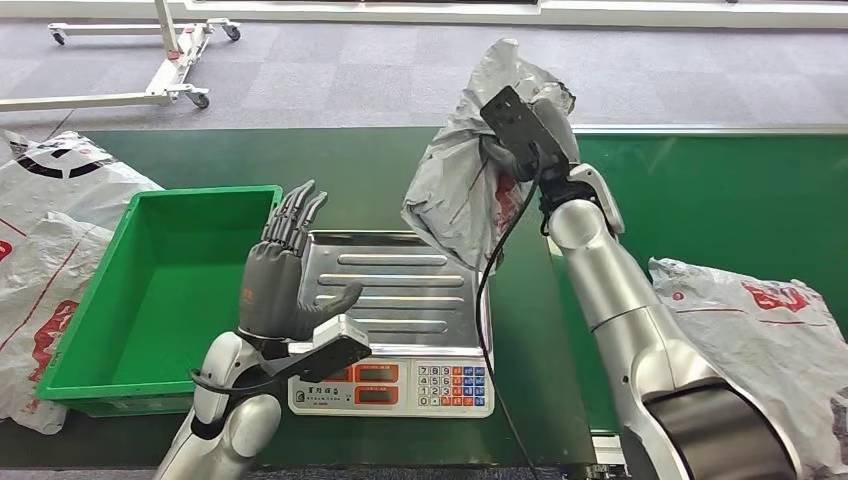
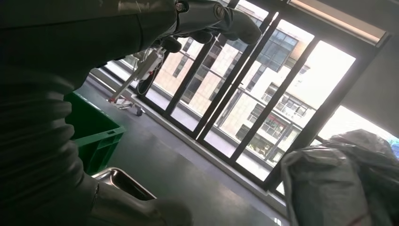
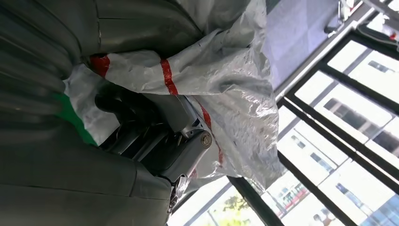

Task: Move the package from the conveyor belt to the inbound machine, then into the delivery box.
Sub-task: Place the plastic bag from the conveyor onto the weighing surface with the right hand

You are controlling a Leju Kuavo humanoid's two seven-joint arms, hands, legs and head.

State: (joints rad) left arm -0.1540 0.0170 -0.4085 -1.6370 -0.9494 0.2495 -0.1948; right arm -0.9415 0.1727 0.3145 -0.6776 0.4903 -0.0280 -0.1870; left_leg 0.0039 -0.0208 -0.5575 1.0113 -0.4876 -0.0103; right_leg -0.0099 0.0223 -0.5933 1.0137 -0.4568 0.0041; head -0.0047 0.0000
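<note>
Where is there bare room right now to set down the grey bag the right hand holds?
The ribbed steel scale tray is bare between the open left hand and the hanging grey plastic package gripped by the right hand. The green plastic bin is empty. Both far sides are crowded with white printed bags.

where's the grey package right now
In the head view the grey package hangs in the air, gripped by the right hand, above the far right corner of the scale's steel tray, with the green bin off to the left.

A wheeled white frame [image 1: 165, 60] stands on grey carpet [image 1: 330, 70].
</note>
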